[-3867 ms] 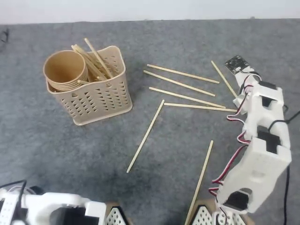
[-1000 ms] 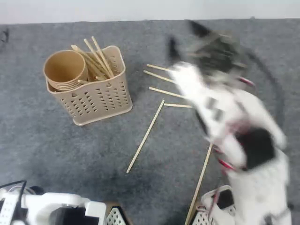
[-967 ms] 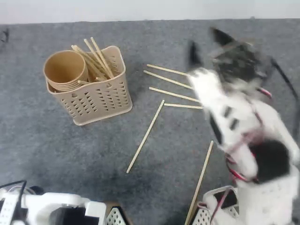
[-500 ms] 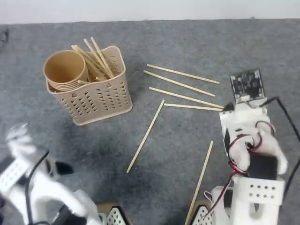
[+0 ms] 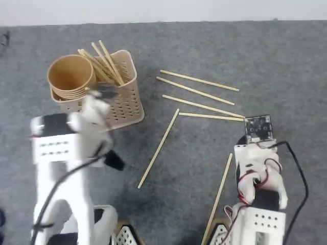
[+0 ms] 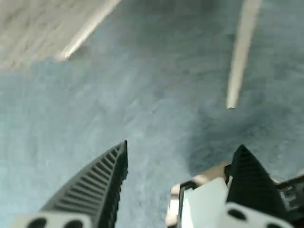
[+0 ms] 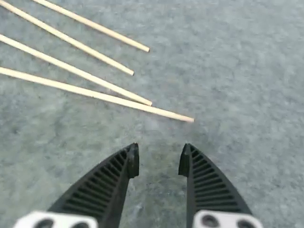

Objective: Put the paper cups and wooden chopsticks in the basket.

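Right gripper (image 7: 159, 161) hangs parted, empty, near the chopsticks (image 7: 95, 94), its arm folded lower right; left gripper (image 6: 183, 147) gapes wide, its arm raised lower left.

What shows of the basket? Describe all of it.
The basket is beige, plastic-looking, with rows of small slots in its walls and a wavy rim. It stands upright on the grey carpet, holding a stack of paper cups and a slanting bundle of chopsticks. The left arm hides part of its front wall.
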{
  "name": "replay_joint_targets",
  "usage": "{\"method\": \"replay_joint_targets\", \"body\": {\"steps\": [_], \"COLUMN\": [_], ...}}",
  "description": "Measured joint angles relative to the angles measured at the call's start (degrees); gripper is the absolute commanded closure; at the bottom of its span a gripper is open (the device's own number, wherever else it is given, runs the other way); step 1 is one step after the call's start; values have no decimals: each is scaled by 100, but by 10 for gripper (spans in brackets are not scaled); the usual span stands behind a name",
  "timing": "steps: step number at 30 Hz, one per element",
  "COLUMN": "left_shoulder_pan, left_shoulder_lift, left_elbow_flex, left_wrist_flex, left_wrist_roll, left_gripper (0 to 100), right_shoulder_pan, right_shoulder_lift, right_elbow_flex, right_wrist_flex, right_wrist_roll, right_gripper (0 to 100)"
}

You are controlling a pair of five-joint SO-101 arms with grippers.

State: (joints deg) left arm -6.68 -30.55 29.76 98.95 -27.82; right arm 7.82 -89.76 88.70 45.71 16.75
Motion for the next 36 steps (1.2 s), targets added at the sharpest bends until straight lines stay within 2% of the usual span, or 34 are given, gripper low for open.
{"method": "replay_joint_targets", "body": {"steps": [4, 7, 10, 17, 25, 30, 36], "left_shoulder_pan": [1415, 2145, 2585, 2646, 2163, 2110, 2110], "left_shoulder_lift": [0, 0, 0, 0, 44, 914, 2435], "left_elbow_flex": [18, 334, 905, 2180, 3165, 3121, 1960], "left_wrist_flex": [-448, -1064, -1846, -3613, -5108, -5415, -4853], "left_wrist_roll": [853, 1319, 1688, 1899, 1899, 1899, 1899], "left_gripper": [655, 655, 655, 655, 658, 734, 757], "right_shoulder_pan": [527, 809, 870, 905, 897, 897, 730], "right_shoulder_lift": [-519, -721, -756, -756, -756, -782, -826], "right_elbow_flex": [149, 211, 211, 211, 211, 290, 360], "right_wrist_flex": [-44, -44, -44, -44, -44, -79, -79], "right_wrist_roll": [0, -97, -290, -369, -387, -387, -325], "right_gripper": [851, 852, 852, 852, 852, 852, 852]}}
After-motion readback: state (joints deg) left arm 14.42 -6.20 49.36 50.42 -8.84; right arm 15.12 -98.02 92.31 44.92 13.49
